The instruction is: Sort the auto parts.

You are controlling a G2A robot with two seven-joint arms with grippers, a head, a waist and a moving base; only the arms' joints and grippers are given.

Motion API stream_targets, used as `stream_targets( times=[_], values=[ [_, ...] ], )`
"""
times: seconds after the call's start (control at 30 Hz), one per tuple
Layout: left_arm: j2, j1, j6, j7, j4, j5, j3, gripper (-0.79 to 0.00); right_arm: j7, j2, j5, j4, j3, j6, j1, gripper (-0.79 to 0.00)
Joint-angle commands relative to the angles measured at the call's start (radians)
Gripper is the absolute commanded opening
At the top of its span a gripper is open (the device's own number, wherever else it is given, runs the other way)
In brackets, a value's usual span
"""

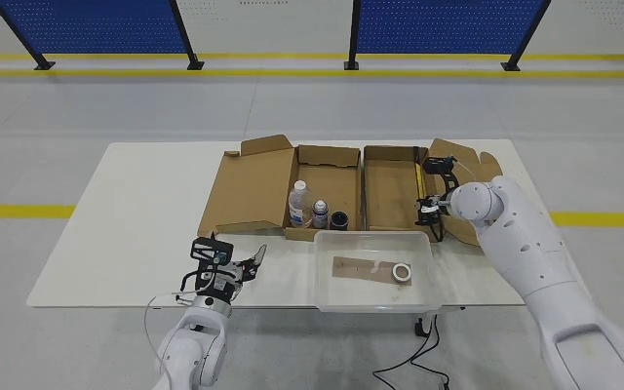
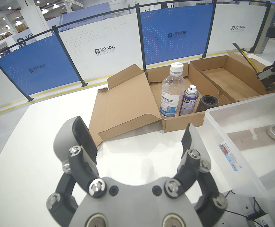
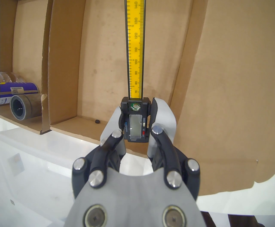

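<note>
The white surface point(image 1: 127, 214) is carrying two open cardboard boxes lying side by side near its middle, the left box point(image 1: 331, 190) and the right box point(image 1: 390, 200), their flaps spreading outward. A clear plastic bin point(image 1: 327, 292) is sitting just in front of them, at the surface's near edge.

I work in an industrial hall, some kind of factory floor or test cell. My white table point(image 1: 127, 224) stands on a grey painted floor with yellow lines point(image 1: 292, 71), and it is fenced by blue panels point(image 1: 97, 24) and white perforated panels point(image 2: 103, 58) on black posts point(image 2: 68, 58). Behind the fence I see a high ceiling with lamps point(image 2: 9, 8), and the open cardboard boxes point(image 1: 336, 185), the spray can point(image 2: 189, 100) and the digital caliper point(image 3: 135, 64) here are things of a workshop.
</note>
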Motion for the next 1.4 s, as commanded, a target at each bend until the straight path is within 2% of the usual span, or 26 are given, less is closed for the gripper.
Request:
stream_targets(
  times=[0.0, 0.33, 0.4, 0.53, 0.7, 0.87, 1.0, 1.07, 1.23, 1.3, 1.37],
  values=[
    [0.0, 0.0, 0.0, 0.0, 0.0, 0.0, 0.0, 0.0, 0.009, -0.004, -0.012, 0.01, -0.01, -0.009, 0.005, -0.474],
    [0.0, 0.0, 0.0, 0.0, 0.0, 0.0, 0.0, 0.0, 0.023, -0.01, -0.042, 0.014, -0.013, -0.027, 0.02, -0.44],
    [0.0, 0.0, 0.0, 0.0, 0.0, 0.0, 0.0, 0.0, 0.025, -0.008, -0.047, 0.0, -0.007, -0.035, 0.018, -0.459],
    [0.0, 0.0, 0.0, 0.0, 0.0, 0.0, 0.0, 0.0, 0.077, 0.004, -0.122, -0.07, -0.008, -0.062, 0.018, -0.434],
    [0.0, 0.0, 0.0, 0.0, 0.0, 0.0, 0.0, 0.0, 0.174, 0.031, -0.209, -0.227, 0.02, -0.093, -0.007, -0.422],
    [0.0, 0.0, 0.0, 0.0, 0.0, 0.0, 0.0, 0.0, 0.32, 0.066, -0.329, -0.485, 0.057, -0.116, -0.082, -0.388],
    [0.0, 0.0, 0.0, 0.0, 0.0, 0.0, 0.0, 0.0, 0.443, 0.094, -0.394, -0.682, 0.096, -0.151, -0.167, -0.465],
    [0.0, 0.0, 0.0, 0.0, 0.0, 0.0, 0.0, 0.0, 0.485, 0.105, -0.401, -0.772, 0.117, -0.168, -0.214, -0.471],
    [0.0, 0.0, 0.0, 0.0, 0.0, 0.0, 0.0, 0.0, 0.551, 0.127, -0.395, -0.937, 0.159, -0.218, -0.325, -0.446],
    [0.0, 0.0, 0.0, 0.0, 0.0, 0.0, 0.0, 0.0, 0.538, 0.131, -0.346, -0.961, 0.169, -0.251, -0.363, -0.428],
    [0.0, 0.0, 0.0, 0.0, 0.0, 0.0, 0.0, 0.0, 0.525, 0.134, -0.328, -0.957, 0.169, -0.27, -0.394, -0.453]
  ],
)
